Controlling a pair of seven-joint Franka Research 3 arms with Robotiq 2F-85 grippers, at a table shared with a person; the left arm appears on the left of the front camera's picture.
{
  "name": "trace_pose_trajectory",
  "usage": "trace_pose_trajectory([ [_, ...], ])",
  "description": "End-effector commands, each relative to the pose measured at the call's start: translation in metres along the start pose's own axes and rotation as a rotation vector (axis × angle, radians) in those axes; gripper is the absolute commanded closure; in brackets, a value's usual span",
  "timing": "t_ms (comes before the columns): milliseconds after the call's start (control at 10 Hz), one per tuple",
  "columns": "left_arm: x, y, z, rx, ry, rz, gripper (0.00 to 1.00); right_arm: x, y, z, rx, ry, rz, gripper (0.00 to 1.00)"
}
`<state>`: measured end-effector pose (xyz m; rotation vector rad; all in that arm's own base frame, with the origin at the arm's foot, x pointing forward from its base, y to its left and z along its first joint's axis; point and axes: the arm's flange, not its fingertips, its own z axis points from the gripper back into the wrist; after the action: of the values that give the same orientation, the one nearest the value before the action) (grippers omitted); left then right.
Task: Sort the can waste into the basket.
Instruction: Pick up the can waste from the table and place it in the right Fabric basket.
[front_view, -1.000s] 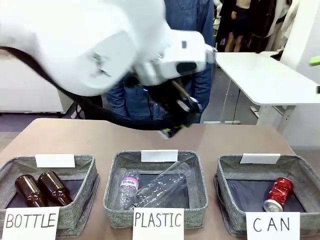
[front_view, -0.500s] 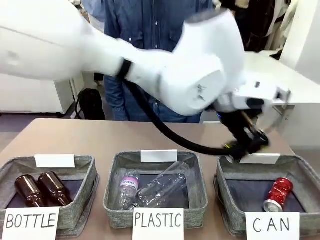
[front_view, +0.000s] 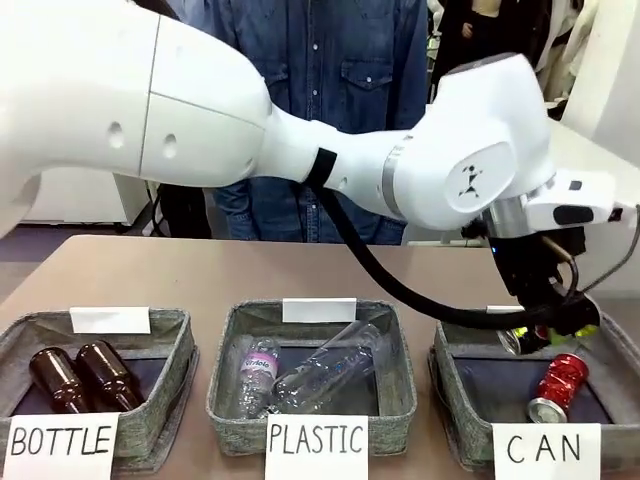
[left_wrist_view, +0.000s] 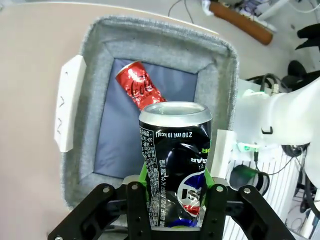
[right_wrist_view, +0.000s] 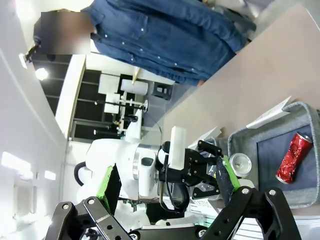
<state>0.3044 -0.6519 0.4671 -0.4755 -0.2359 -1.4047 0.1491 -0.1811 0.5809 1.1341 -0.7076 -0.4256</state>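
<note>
Left gripper (left_wrist_view: 172, 200): clamped on the black-blue can (left_wrist_view: 175, 160), held over the "CAN" basket (left_wrist_view: 95, 90). Red can (left_wrist_view: 140, 90): lying on the basket's dark lining. Right gripper (right_wrist_view: 165, 192): fingers spread apart, holding nothing, raised above the table (front_view: 200, 270).

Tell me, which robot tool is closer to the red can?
Left. The left tool holds the black can just above the red can; the right tool hangs open farther off.
</note>
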Motion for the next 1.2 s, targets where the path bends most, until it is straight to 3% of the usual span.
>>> trace_pose_trajectory([
  [0, 0.007, 0.003, 0.004, 0.018, 0.013, -0.023, 0.62, 0.000, 0.000, 0.004, 0.018, -0.002, 0.020, 0.00],
  [100, 0.007, 0.003, 0.004, 0.022, 0.010, -0.030, 0.62, 0.000, 0.000, 0.004, 0.018, -0.002, 0.020, 0.00],
  [200, 0.007, 0.003, 0.005, 0.030, 0.005, -0.030, 0.05, 0.000, 0.000, 0.004, 0.018, -0.002, 0.020, 0.00],
  [400, 0.009, 0.003, 0.008, 0.036, -0.004, -0.035, 0.00, 0.000, 0.000, 0.004, 0.018, -0.002, 0.020, 0.00],
  [500, 0.009, 0.004, 0.009, 0.037, -0.006, -0.037, 0.03, 0.000, 0.000, 0.004, 0.018, -0.002, 0.020, 0.00],
  [1000, 0.010, 0.010, 0.014, 0.029, -0.001, -0.018, 0.00, 0.000, 0.000, 0.004, 0.018, -0.002, 0.020, 0.00],
  [1100, 0.011, 0.013, 0.011, 0.020, 0.096, -0.040, 0.00, 0.000, 0.000, 0.004, 0.018, -0.002, 0.020, 0.00],
])
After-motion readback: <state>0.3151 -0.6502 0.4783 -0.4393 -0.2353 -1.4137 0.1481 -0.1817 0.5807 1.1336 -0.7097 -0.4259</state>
